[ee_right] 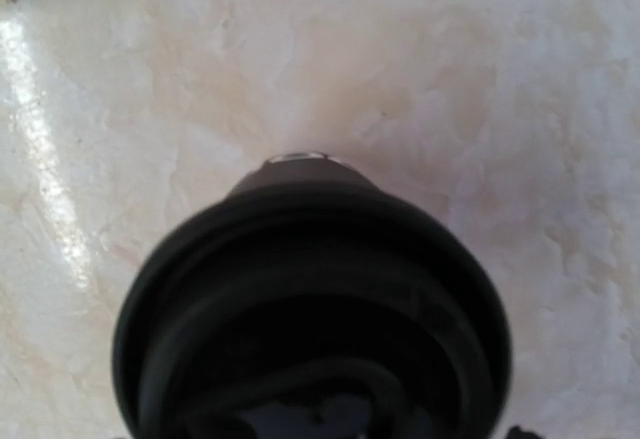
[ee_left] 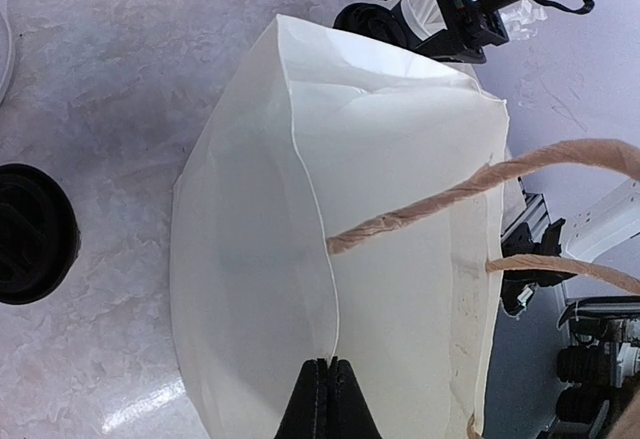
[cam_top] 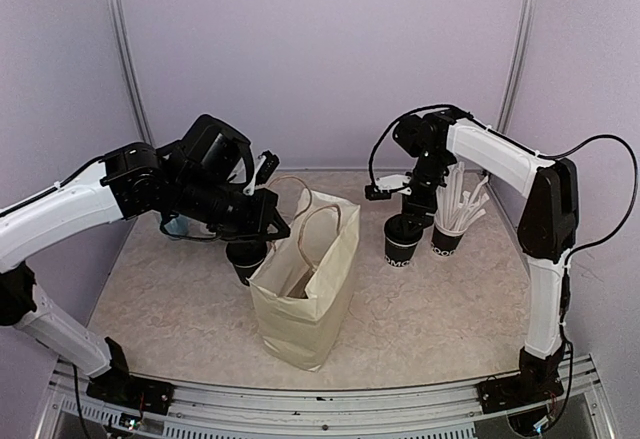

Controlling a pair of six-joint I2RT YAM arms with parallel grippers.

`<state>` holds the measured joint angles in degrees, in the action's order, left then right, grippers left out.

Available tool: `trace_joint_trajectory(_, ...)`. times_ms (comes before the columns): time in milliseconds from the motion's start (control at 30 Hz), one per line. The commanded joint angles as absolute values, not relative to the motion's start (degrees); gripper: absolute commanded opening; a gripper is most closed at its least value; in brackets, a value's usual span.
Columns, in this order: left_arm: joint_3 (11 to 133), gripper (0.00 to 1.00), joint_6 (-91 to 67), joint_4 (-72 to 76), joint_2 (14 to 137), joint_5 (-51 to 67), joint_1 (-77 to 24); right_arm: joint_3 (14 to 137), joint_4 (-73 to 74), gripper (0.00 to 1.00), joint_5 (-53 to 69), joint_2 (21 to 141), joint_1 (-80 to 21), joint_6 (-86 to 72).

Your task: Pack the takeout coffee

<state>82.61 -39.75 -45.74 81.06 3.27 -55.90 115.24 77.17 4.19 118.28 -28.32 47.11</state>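
One takeout coffee cup (cam_top: 245, 257), black with a black lid, stands just left of the cream paper bag (cam_top: 305, 289); its lid shows at the left edge of the left wrist view (ee_left: 30, 234). My left gripper (cam_top: 281, 227) is shut on the bag's (ee_left: 400, 259) upper rim, its fingertips (ee_left: 329, 364) pinching the paper edge. The second lidded cup (cam_top: 402, 240) stands right of the bag. My right gripper (cam_top: 410, 209) hangs directly over it. The lid (ee_right: 310, 299) fills the lower right wrist view, where the fingers are hidden.
A black cup of white straws (cam_top: 447, 234) stands close to the right of the second coffee cup. A translucent blue cup (cam_top: 178, 225) sits behind my left arm. The bag's rope handles (ee_left: 450, 194) stand up over its mouth. Purple walls enclose the table.
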Motion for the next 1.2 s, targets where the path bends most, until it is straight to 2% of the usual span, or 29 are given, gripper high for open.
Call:
trace_joint_trajectory(0,82.5,0.00,-38.1,-44.2,81.7,4.8,-55.5,116.6,78.9,0.80,6.1,119.6,-28.3,48.3)
trace_joint_trajectory(533,81.6,0.00,-37.4,-43.1,82.0,6.0,-54.8,116.2,79.0,0.77,7.1,121.7,-28.3,47.3)
trace_joint_trajectory(767,81.6,0.00,-37.3,-42.7,82.2,6.1,-54.5,114.1,78.9,0.79,7.0,121.2,-28.3,47.2)
trace_joint_trajectory(833,81.7,0.00,-37.3,-42.6,82.3,6.4,-54.5,115.3,78.8,0.82,7.1,121.1,-28.5,47.2)
trace_joint_trajectory(1000,81.6,0.00,-37.4,-42.8,82.3,6.5,-54.5,120.5,78.9,0.82,5.5,120.4,-29.0,47.9)
trace_joint_trajectory(1167,81.7,0.00,-37.2,-42.9,82.3,6.7,-54.4,120.0,78.9,0.83,4.9,120.3,-29.0,48.2)
